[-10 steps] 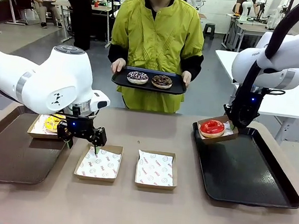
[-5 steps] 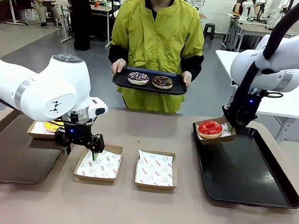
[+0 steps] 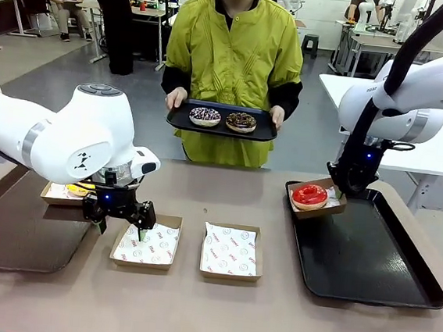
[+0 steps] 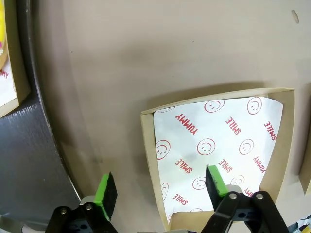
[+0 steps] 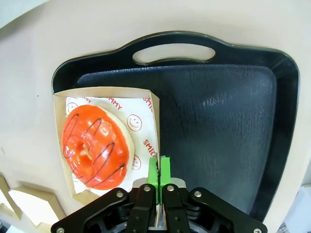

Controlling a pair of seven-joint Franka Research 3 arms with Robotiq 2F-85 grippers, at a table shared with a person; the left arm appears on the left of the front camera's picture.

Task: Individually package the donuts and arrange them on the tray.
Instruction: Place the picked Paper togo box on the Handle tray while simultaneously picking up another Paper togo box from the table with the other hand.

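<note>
Two of four donuts stand boxed: right fingers [image 5: 158,171] pinched on the box [image 5: 97,92] holding the red donut [image 5: 95,145], on the tray [image 5: 218,121] at the desk's right edge; yellow donut [image 3: 78,190] boxed at the left edge; left fingers [image 3: 120,221] wide open, empty, astride a bare box [image 4: 147,160]; two chocolate donuts [image 3: 240,121] unboxed

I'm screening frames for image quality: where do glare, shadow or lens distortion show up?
Front view: even light, sharp, faint sheen on the black tray at right. Left wrist view: wide-angle lens bows the brown tray's rim; soft shadow beside the empty box. Right wrist view: soft highlights on the red donut; black tray's outline bulges.
</note>
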